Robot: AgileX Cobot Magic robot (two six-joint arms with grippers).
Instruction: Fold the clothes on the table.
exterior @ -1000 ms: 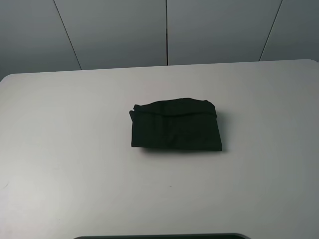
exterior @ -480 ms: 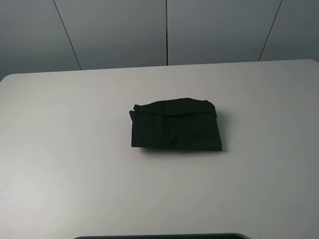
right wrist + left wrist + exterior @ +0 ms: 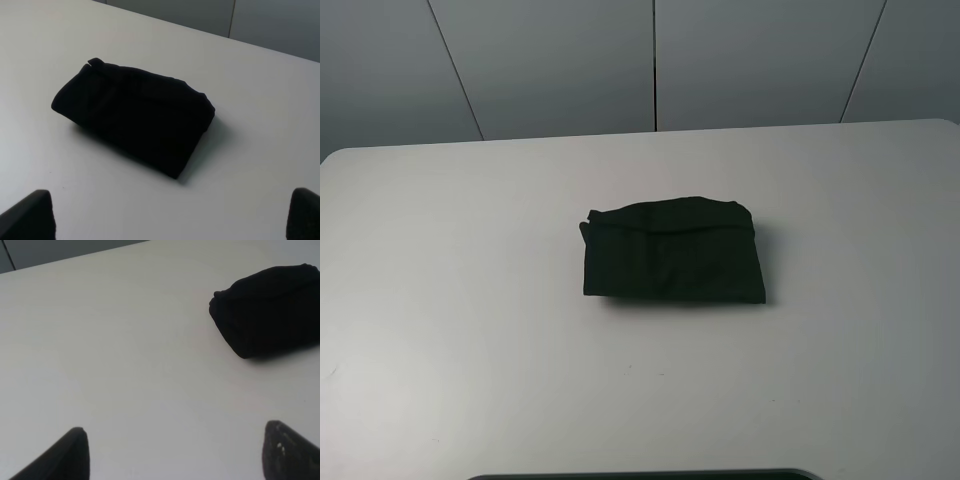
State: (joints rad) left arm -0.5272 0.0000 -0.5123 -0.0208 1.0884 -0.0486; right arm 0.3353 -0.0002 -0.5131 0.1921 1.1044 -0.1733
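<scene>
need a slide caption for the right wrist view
Right wrist view: a black garment lies folded into a compact bundle on the white table, the open right gripper apart from it.

Soft even light, faint shadows, sharp

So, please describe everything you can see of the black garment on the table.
The black garment is soft, matte cloth folded into a compact, roughly rectangular bundle of several layers. A seam or hem runs across its upper part, and a small bump of fabric sticks out at its left end in the high view. It lies flat near the middle of the white table, resting only on the tabletop. Nothing else touches it; both grippers are apart from it.
</scene>
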